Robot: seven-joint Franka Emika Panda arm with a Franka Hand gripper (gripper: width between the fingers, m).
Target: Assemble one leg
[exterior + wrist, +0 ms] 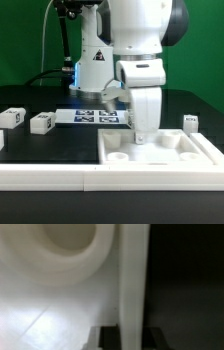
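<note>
Leg posts, three in view, lie loose on the black table (40, 148), and none is in the end effector. At the exterior view's left are the outer leg (12, 118) and, just beside it, the inner leg (41, 122). At the exterior view's right the lone leg (189, 122) lies just beyond the far right corner of the tabletop piece (205, 150). Between the inner leg and the arm lies the marker board (98, 116).

The end effector (143, 138) is down at the far rim of the tabletop piece. In the wrist view its dark fingers (103, 339) flank a bright upright strip with no gap showing. That strip looks like the rim, with the white deck and a round socket (70, 241) on one side and dark table on the other. I judge the end effector to be pinching that rim, though the picture is blurred. The tabletop piece sits against the white front rail (50, 178).

By its look, each leg should be light, stiff moulded plastic with smooth sides, so it is unlikely to bend or crush but could twist or slip in a weak pinch. The lone leg is nearest the sockets and seems the handiest choice. A sound hold would be across two opposite flat sides, towards one end. That leaves the other end free to enter a socket and keeps the fingers off the tag face where possible. A knock while closing could push so light a post aside.
</note>
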